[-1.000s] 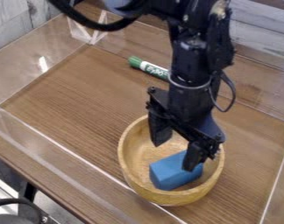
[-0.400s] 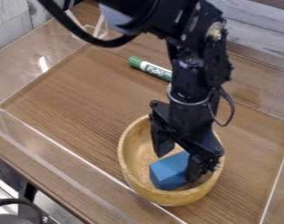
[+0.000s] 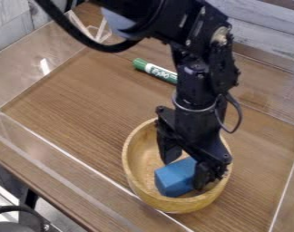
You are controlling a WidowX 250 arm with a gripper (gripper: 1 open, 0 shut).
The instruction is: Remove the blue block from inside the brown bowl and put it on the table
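Since the earlier frame the black robot gripper (image 3: 193, 163) has shifted slightly and come down into the brown wooden bowl (image 3: 136, 172), its fingers now lower about the block; the blue block (image 3: 175, 178) lies inside the bowl, on its bottom, toward the side nearest the camera; it is a solid bright-blue rectangular block with soft edges, set at a slant, its far end partly hidden by the gripper. The gripper's fingers stand wide apart, one behind the block in the view and the other at its right; whether either finger touches the block I cannot tell; the jaws are not closed on it.

Around them runs the bowl's thick, light-brown rim, the far part of it covered by the gripper; the bowl stands on the dark brown wood-grain tabletop (image 3: 77, 104), near the clear acrylic wall (image 3: 64, 168) that runs along the table's edge; beyond the bowl, well apart from it, the green-and-white marker (image 3: 154, 71) lies on the tabletop, its right end close behind the arm in the view; the black robot arm (image 3: 198, 54) reaches in from the top, with a thick black cable (image 3: 74, 31) looping out to the left of it.
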